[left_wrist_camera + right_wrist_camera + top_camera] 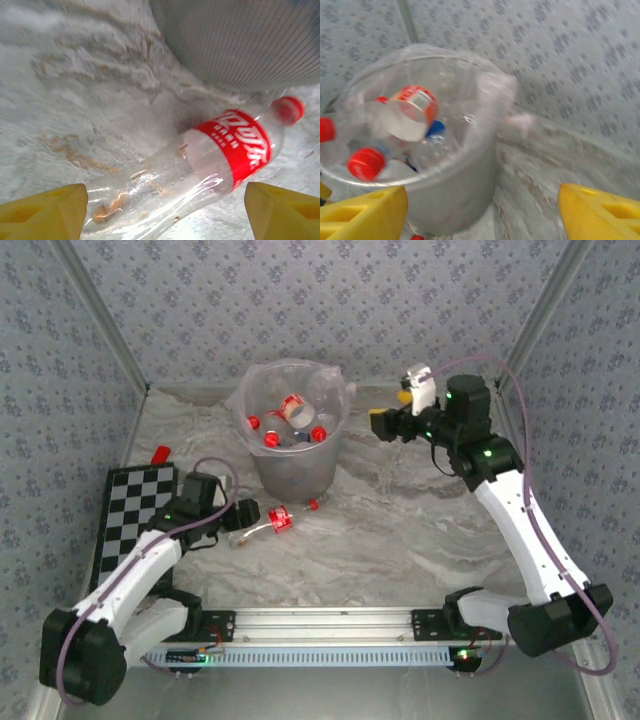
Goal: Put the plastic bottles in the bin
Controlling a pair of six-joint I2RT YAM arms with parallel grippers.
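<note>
The bin [300, 472] stands at the back centre of the table, its wall [240, 40] also in the left wrist view, and it holds several plastic bottles [290, 420] with red and blue caps. One clear bottle with a red label [279, 519] lies on the table in front of the bin, its red cap [313, 505] towards it. My left gripper [242, 514] is open above that bottle's [200, 165] clear base end, both yellow fingers apart from it. My right gripper [385, 423] hangs open and empty beside the bin's [455, 195] right rim, higher than the bottles [412, 107] inside.
A black-and-white checkerboard [140, 510] lies at the left, with a small red object [160, 453] by its far corner. Patterned walls close the back and sides. A metal rail [330, 625] runs along the near edge.
</note>
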